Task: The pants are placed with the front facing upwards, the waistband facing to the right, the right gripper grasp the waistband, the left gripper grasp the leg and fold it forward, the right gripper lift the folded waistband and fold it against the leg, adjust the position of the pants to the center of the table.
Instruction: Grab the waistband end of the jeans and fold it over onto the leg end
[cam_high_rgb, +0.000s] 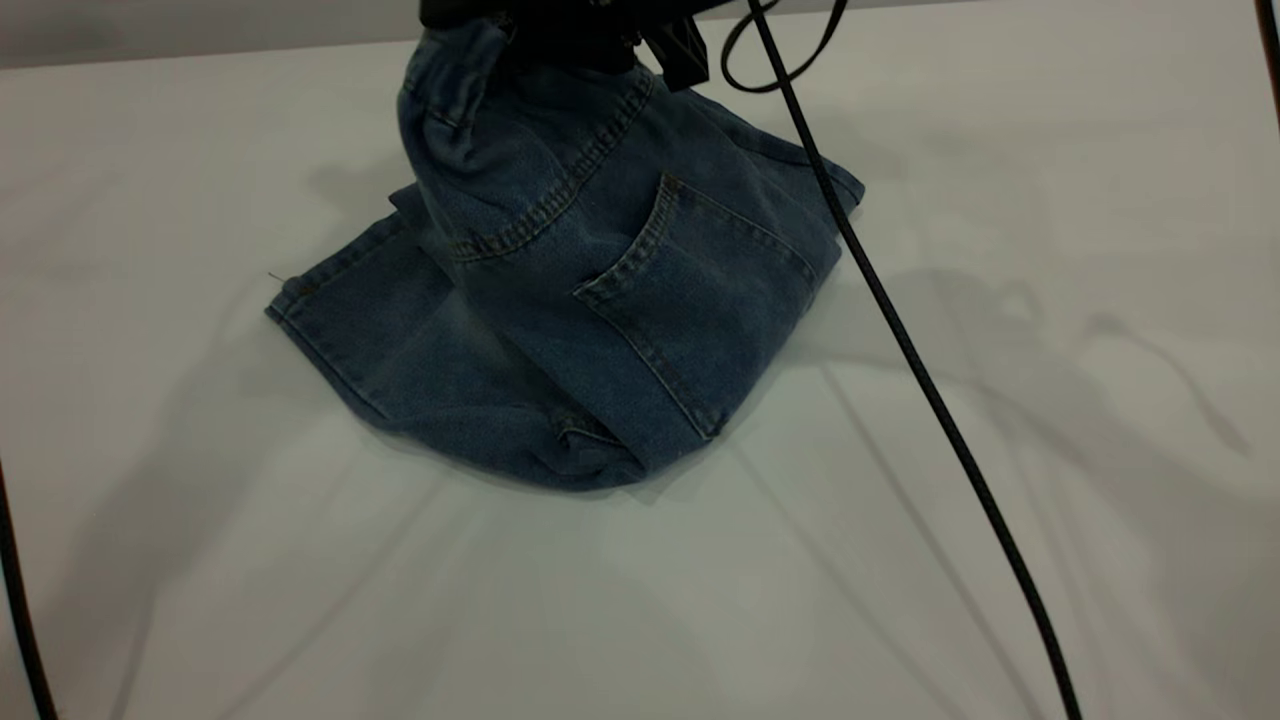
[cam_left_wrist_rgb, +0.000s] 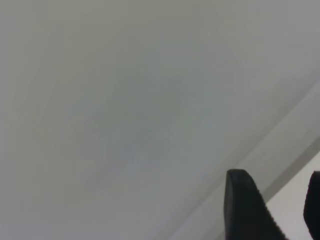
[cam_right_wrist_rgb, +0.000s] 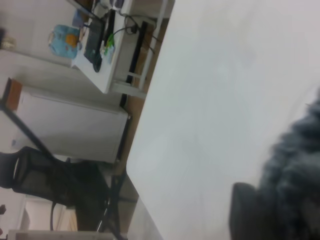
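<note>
Denim pants (cam_high_rgb: 600, 320) sit mid-desk (cam_high_rgb: 1000, 550), their upper end lifted by the right gripper (cam_high_rgb: 580, 35), its fingers (cam_right_wrist_rgb: 247, 210) clamped on the cloth. Left gripper (cam_left_wrist_rgb: 277, 210) hovers over bare desk, fingers apart.

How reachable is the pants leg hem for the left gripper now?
Likely yes. The leg hem lies flat on bare table, nothing beside it; the right gripper holds the waistband up behind. The left gripper, open, sees mostly wall, so its distance is unclear.
</note>
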